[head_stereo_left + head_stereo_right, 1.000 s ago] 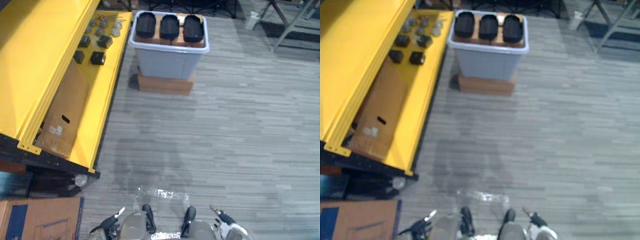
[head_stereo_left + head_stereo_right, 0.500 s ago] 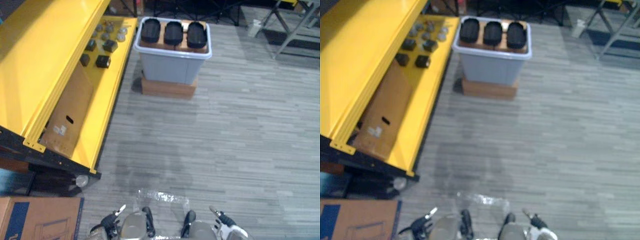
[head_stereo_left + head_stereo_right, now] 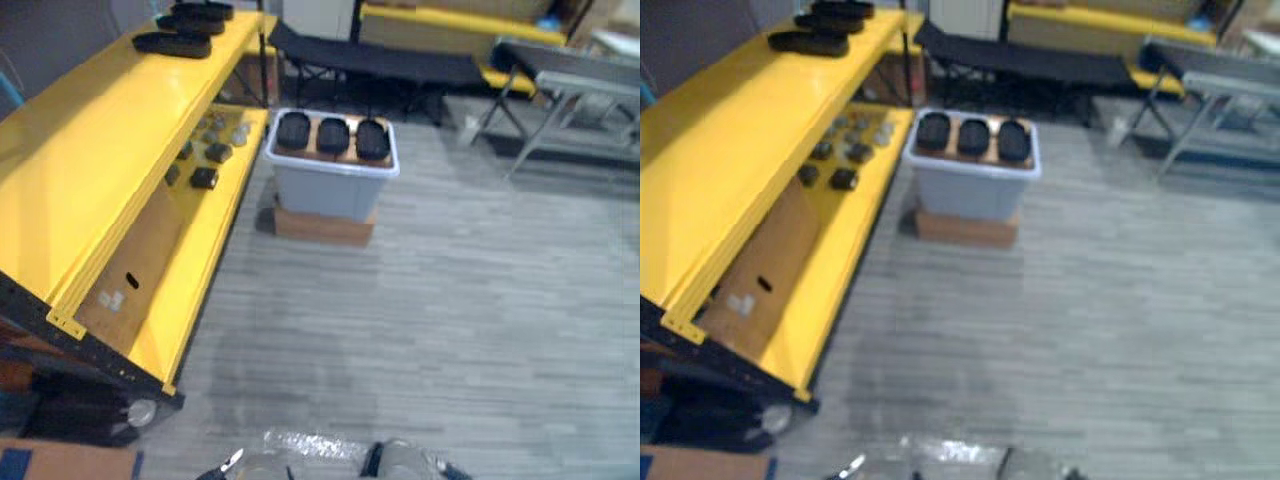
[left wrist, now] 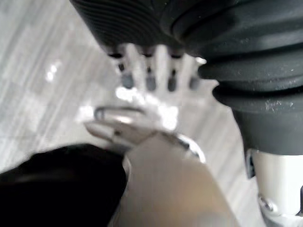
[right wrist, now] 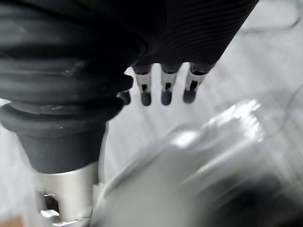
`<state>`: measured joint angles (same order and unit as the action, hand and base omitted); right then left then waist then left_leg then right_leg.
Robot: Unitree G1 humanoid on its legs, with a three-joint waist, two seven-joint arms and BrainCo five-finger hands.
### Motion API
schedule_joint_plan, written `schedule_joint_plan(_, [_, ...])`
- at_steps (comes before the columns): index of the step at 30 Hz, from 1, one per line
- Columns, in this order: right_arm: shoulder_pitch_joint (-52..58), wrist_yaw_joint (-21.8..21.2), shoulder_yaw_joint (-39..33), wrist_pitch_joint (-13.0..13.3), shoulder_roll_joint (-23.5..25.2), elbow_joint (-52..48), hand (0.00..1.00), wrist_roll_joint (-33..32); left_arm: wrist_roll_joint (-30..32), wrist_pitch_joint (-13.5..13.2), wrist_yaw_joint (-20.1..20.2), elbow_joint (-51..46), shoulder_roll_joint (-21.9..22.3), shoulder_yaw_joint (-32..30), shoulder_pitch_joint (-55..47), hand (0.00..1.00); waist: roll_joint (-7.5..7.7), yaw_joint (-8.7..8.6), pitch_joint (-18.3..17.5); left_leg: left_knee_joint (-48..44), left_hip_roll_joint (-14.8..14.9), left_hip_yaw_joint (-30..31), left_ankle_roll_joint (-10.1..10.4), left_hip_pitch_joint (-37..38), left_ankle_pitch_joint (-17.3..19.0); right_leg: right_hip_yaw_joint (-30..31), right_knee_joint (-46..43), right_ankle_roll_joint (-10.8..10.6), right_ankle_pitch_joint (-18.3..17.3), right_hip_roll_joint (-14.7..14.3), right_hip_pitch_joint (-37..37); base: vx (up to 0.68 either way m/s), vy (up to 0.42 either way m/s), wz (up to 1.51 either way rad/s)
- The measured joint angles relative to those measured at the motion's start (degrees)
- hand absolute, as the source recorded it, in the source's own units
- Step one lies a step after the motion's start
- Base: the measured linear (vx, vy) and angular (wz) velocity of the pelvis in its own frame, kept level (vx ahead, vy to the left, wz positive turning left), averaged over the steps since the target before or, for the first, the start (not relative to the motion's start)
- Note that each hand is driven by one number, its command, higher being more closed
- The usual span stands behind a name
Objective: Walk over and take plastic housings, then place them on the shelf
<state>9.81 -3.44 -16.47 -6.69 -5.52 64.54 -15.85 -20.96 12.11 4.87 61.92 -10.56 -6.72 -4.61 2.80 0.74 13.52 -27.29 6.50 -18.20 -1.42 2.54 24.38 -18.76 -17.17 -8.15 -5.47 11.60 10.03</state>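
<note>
Viewpoint alone lifts; plastic housings [image 3: 332,135] lie untaken in the grey bin [image 3: 328,192]; left hand [image 4: 151,71] and right hand [image 5: 163,85] hang slack, empty.

A yellow shelf [image 3: 100,150] is seen along the left side, and it stands on a grey plank floor [image 3: 480,300]. On its top board, at the far end, a few flat black plastic housings [image 3: 172,44] are laid. On the lower board [image 3: 205,245], small dark and grey parts [image 3: 205,178] are spread over the far half, and a brown cardboard sheet [image 3: 128,270] is laid on the nearer half. On the floor, just beside the far end of the shelf, a low brown box [image 3: 322,225] is placed. A grey bin [image 3: 330,190] is set on this box, and three more housings [image 3: 331,135] are carried side by side in its top.
</note>
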Motion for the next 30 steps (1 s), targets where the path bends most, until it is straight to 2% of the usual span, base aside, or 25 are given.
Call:
schedule_joint_plan(2, [2.30,-0.45,-2.32,-0.64,1.17,1.42,0.00,1.46,1.27,-0.29,0.02,-0.02,0.11,-0.09,0.02,0.00,0.11,-0.05,-0.07,-1.02,0.57,0.34,1.65,0.82,1.15,0.07,5.97,-0.10,3.10,-1.09,-0.12,0.23,-0.096,0.09])
schedule_joint_plan(3, [4.19,-0.68,-3.96,-1.15,2.46,2.38,0.00,3.19,1.26,-0.79,-0.14,-0.15,0.49,-0.45,0.07,0.00,-0.11,-0.27,-0.18,-1.36,1.12,0.73,3.19,2.19,2.32,1.34,6.90,1.46,7.40,-1.99,-0.62,0.28,-0.136,0.10])
schedule_joint_plan(4, [4.87,-0.80,-4.40,-1.16,2.89,2.89,0.00,3.45,1.23,-0.70,-0.30,-0.40,0.68,-0.58,0.03,0.00,-0.55,-0.35,-0.27,-1.11,1.60,0.87,3.91,2.92,2.77,1.87,6.75,2.09,8.97,-2.74,-1.01,0.38,-0.211,0.10])
schedule_joint_plan(5, [5.63,-1.01,-4.53,-1.33,3.35,3.89,0.00,3.81,1.12,-0.46,-1.46,-0.89,1.45,-0.60,-0.04,0.00,-1.71,-0.95,-0.85,-0.02,2.72,1.39,5.06,4.12,3.51,2.04,4.70,2.89,9.82,-4.01,-0.98,0.27,-0.150,0.08])
schedule_joint_plan(6, [5.89,-1.20,-4.52,-1.54,3.48,3.92,0.00,3.85,1.13,-0.28,-2.05,-1.30,1.98,-0.89,-0.34,0.00,-2.44,-1.49,-1.21,1.09,3.42,1.52,5.65,4.97,3.63,1.89,3.62,3.38,9.50,-4.85,-0.94,0.35,-0.200,0.13])
schedule_joint_plan(7, [6.50,-1.36,-4.52,-1.57,3.40,3.79,0.00,3.64,1.12,0.53,-2.81,-2.19,3.23,-1.34,-1.94,0.00,-4.20,-2.01,-2.65,1.27,5.01,1.23,8.05,6.18,2.98,1.54,2.60,5.29,8.04,-6.24,-1.36,0.39,-0.164,0.11])
schedule_joint_plan(8, [6.22,-1.11,-4.82,-0.80,2.83,3.96,0.00,3.41,0.97,0.52,-2.87,-2.39,4.04,-2.94,-2.07,0.00,-5.09,-1.74,-2.85,-7.57,7.38,1.68,9.67,2.67,0.73,0.94,0.91,6.00,5.93,-6.65,-1.53,0.39,-0.164,0.13])
schedule_joint_plan(9, [6.45,-0.82,-4.82,-0.37,2.04,3.80,0.00,3.40,0.96,0.57,-2.94,-2.26,4.50,-3.70,-2.11,0.00,-5.91,-1.71,-2.73,-12.88,8.66,1.97,9.85,0.09,-1.97,0.37,1.45,6.06,5.23,-6.81,-2.52,0.46,-0.191,0.26])
schedule_joint_plan(10, [5.59,-0.32,-4.81,1.57,0.58,3.47,0.00,4.68,0.96,0.63,-3.48,-1.83,4.91,-4.06,-2.09,0.00,-6.36,-1.59,-1.84,-22.88,10.80,2.60,8.94,-4.38,-9.35,-0.38,4.37,6.35,4.91,-6.87,-6.26,0.28,-0.135,0.31])
schedule_joint_plan(12, [3.85,-0.18,-4.78,4.60,-1.37,1.88,0.00,6.68,0.68,0.86,-3.61,-0.35,5.93,-6.36,-2.46,0.00,-6.67,-0.86,-1.16,-25.23,10.12,2.36,8.30,-8.34,-7.70,-0.69,7.98,6.27,5.86,-5.79,-10.98,0.37,-0.122,0.14])
schedule_joint_plan(14, [-1.73,-0.07,-4.83,8.38,-3.86,-1.46,0.00,7.82,0.71,0.73,-3.47,-0.18,6.75,-8.46,-3.61,0.00,-6.43,0.72,-0.93,-11.61,5.65,2.25,7.82,-12.40,-7.63,-0.18,11.82,6.59,5.54,-4.22,-14.15,0.33,-0.017,-0.17])
schedule_joint_plan(15, [-3.52,0.06,-4.81,9.15,-4.19,-2.44,0.00,7.98,0.80,0.57,-3.38,-0.11,6.77,-8.52,-4.00,0.00,-6.28,1.24,-0.83,-7.18,4.57,2.25,7.63,-13.14,-8.34,0.32,12.50,6.18,5.22,-3.93,-14.57,0.25,0.046,-0.28])
schedule_joint_plan(17, [-8.56,1.01,-4.22,10.59,-5.59,-5.30,0.00,8.16,1.63,0.55,-2.28,0.31,6.91,-9.14,-6.26,0.00,-6.32,2.78,-0.67,6.88,2.51,2.77,7.19,-14.69,-13.86,1.62,13.05,3.99,3.39,-3.31,-16.67,0.24,0.107,-0.27])
schedule_joint_plan(18, [-9.08,1.00,-3.85,10.58,-5.78,-5.75,0.00,8.16,1.87,0.54,-1.98,0.36,7.03,-9.55,-6.84,0.00,-6.28,3.36,-0.68,8.33,2.34,2.80,6.80,-14.42,-16.34,1.95,12.87,3.20,2.58,-3.10,-17.56,0.38,0.212,-0.40])
schedule_joint_plan(19, [-9.35,0.96,-2.14,10.25,-6.08,-7.00,0.00,7.49,2.76,0.39,-1.59,0.49,7.25,-10.45,-8.47,0.00,-5.93,5.04,-0.70,9.11,2.03,2.10,5.90,-12.32,-20.61,3.26,12.48,1.81,1.20,-2.81,-19.18,0.44,0.232,-0.35])
schedule_joint_plan(20, [-10.01,0.87,-0.37,9.43,-5.70,-7.05,0.00,6.99,3.57,0.29,-1.38,0.59,6.92,-10.56,-9.28,0.00,-5.10,5.33,-0.53,8.56,0.56,1.44,3.51,-11.57,-19.51,3.72,12.73,1.91,0.32,-1.58,-20.47,0.47,0.232,-0.22])
schedule_joint_plan(22, [-10.88,0.62,1.39,7.26,-5.43,-6.91,0.00,6.64,4.10,-0.22,-1.23,0.25,6.33,-10.51,-8.80,0.00,-1.74,5.39,-0.62,8.03,-1.78,1.56,2.45,-11.86,-17.50,3.52,11.13,2.31,-1.10,0.47,-20.00,0.36,0.147,0.15])
schedule_joint_plan(23, [-11.33,0.54,1.57,6.37,-5.25,-6.83,0.00,6.22,4.83,-0.55,-0.94,0.04,5.47,-10.56,-8.83,0.00,-0.93,5.39,-0.17,6.99,-2.48,1.66,2.16,-12.04,-16.18,3.52,9.56,1.96,-1.84,1.37,-19.59,0.37,0.144,0.17])
schedule_joint_plan(24, [-11.29,0.38,1.55,5.60,-5.21,-6.12,0.00,5.33,6.17,-1.00,-0.88,0.01,4.88,-10.59,-8.42,0.00,-0.41,5.40,0.02,4.57,-3.03,1.86,0.95,-12.44,-13.72,3.98,3.69,-0.15,-3.34,2.92,-17.71,0.33,0.145,0.05])
schedule_joint_plan(25, [-11.20,0.27,1.50,4.87,-5.10,-4.54,0.00,5.03,6.77,-1.66,-0.90,-0.01,5.14,-10.51,-7.76,0.00,-0.94,5.38,0.13,3.78,-3.04,1.71,0.52,-11.11,-11.80,5.01,-6.58,-0.93,-4.04,4.49,-13.85,0.33,0.151,0.01])
schedule_joint_plan(26, [-10.95,0.12,1.48,4.29,-4.75,-3.87,0.00,4.58,7.60,-1.93,-0.90,-0.21,5.24,-10.21,-7.13,0.00,-1.16,5.29,0.37,3.79,-3.03,1.58,0.20,-9.67,-11.28,4.95,-12.39,-1.26,-4.46,5.59,-11.92,0.34,0.111,0.01])
schedule_joint_plan(27, [-9.54,-0.61,1.51,2.90,-3.42,-2.10,0.00,4.31,8.23,-2.62,-0.93,-0.60,4.58,-8.44,-6.17,0.00,-1.24,4.66,0.83,3.77,-2.97,1.60,-0.28,-5.65,-9.72,3.96,-20.43,-0.21,-7.28,6.75,-9.86,0.38,0.005,0.07])
schedule_joint_plan(28, [-8.68,-0.78,1.52,2.58,-2.85,-1.65,0.00,4.33,8.17,-3.16,-0.98,-0.97,4.24,-7.67,-5.60,0.00,-1.31,4.54,0.84,4.02,-2.81,1.72,-0.07,-4.13,-9.20,2.86,-20.93,0.27,-8.56,6.56,-9.62,0.40,-0.058,0.09])
schedule_joint_plan(29, [-7.52,-1.49,1.63,2.31,-1.97,-0.36,0.00,4.41,7.44,-4.18,-1.08,-2.27,3.73,-7.16,-4.12,0.00,-2.21,4.34,1.04,4.79,-1.73,1.77,0.52,-1.72,-8.40,1.09,-19.55,2.39,-10.09,4.92,-7.99,0.46,-0.171,0.04])
schedule_joint_plan(30, [-6.95,-1.83,1.36,2.29,-1.97,-0.41,0.00,4.38,6.92,-4.86,-1.16,-3.41,3.28,-5.88,-2.02,0.00,-2.82,3.28,1.12,5.82,-0.14,1.86,1.22,-0.42,-8.00,0.05,-15.83,3.10,-10.43,2.50,-5.18,0.35,-0.159,0.01])
